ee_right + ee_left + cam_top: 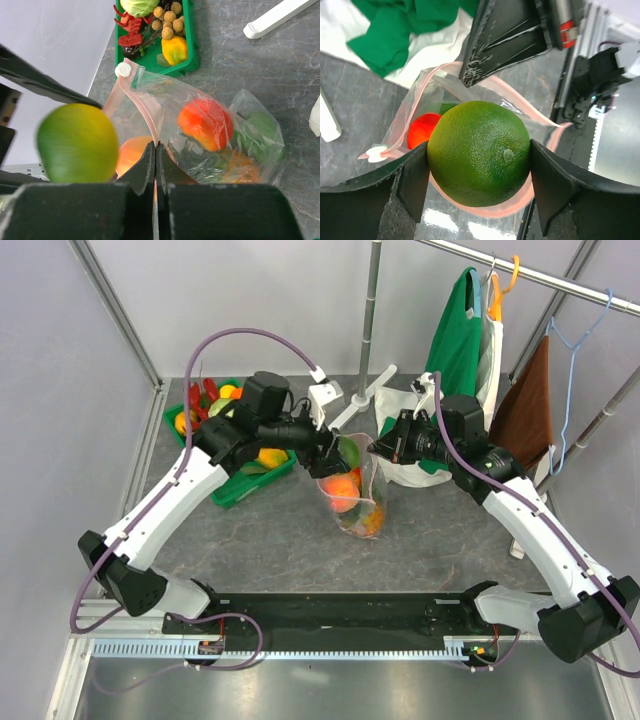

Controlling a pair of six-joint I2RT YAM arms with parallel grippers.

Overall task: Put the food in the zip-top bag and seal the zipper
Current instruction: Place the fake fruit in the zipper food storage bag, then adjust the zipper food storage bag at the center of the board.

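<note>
Lime (478, 152) in left gripper (480, 180) — above bag (422, 97)

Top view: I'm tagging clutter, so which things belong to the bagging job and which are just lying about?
Job: green fruit, zip-top bag, zipper, peach inside, tray food.
Lying about: green cloth, white bar, brown cloth.

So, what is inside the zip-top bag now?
Through the clear zip-top bag show a red-orange fruit, a green piece and orange pieces. Folds and glare hide what lies beneath them. The lime is above the mouth, in the left gripper.
</note>
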